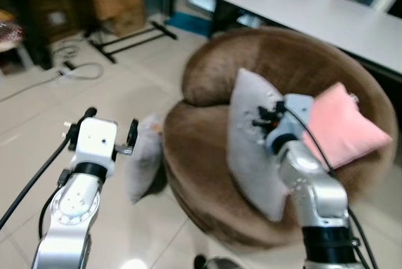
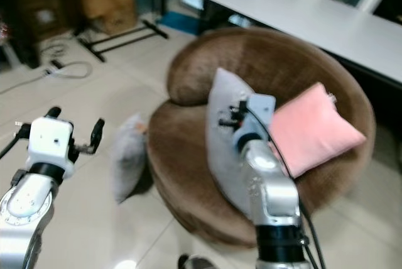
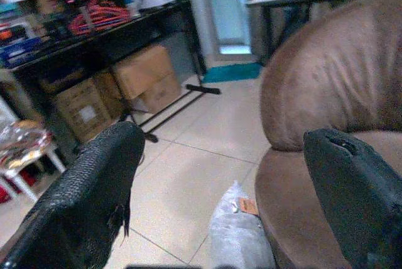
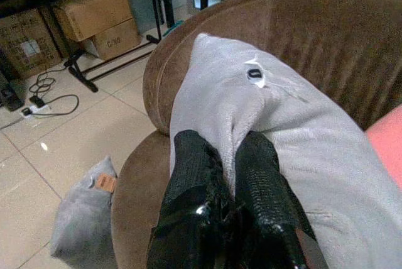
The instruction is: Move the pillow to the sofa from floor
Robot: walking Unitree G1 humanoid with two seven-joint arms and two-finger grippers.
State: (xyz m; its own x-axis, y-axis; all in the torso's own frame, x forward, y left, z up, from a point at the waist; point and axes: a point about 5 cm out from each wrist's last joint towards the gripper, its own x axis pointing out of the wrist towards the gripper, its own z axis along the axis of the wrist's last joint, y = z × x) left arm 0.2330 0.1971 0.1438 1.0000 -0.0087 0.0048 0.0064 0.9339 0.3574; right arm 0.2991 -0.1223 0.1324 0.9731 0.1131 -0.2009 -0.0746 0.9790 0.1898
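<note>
- Right hand (image 4: 229, 156): fingers pinched narrow on a fold of the grey pillow (image 1: 251, 149). The pillow stands on edge over the seat of the brown sofa (image 1: 207, 149), leaning toward the backrest, just beside the pink pillow (image 1: 342, 124).
- Left hand (image 3: 220, 175): fingers spread wide, holding nothing. It is raised over the floor (image 1: 125, 93), near the second grey pillow (image 1: 146, 162).
- Second grey pillow: on the floor, leaning against the outer side of the sofa base. Judged state: one pillow is at the sofa, this one is not yet moved.
- Risk, release: the held pillow is upright and tilted. If the right hand opens here, it may topple forward over the seat edge to the floor. Cause: narrow grip on one fold, little support under the pillow.
- Risk, snag: fabric may stay caught between the right fingers (image 4: 188, 175) on withdrawal and drag the pillow off the seat.
- Risk, neighbour: pushing the grey pillow further back may displace the pink pillow toward the sofa rim.
- Risk, second pick: the floor pillow is pressed against the sofa, so a left-hand approach may strike the sofa side or catch only a thin corner and slip.
- Risk, footing: cables (image 1: 78, 71) lie on the floor well apart to the left; stepping that way could tangle them.
</note>
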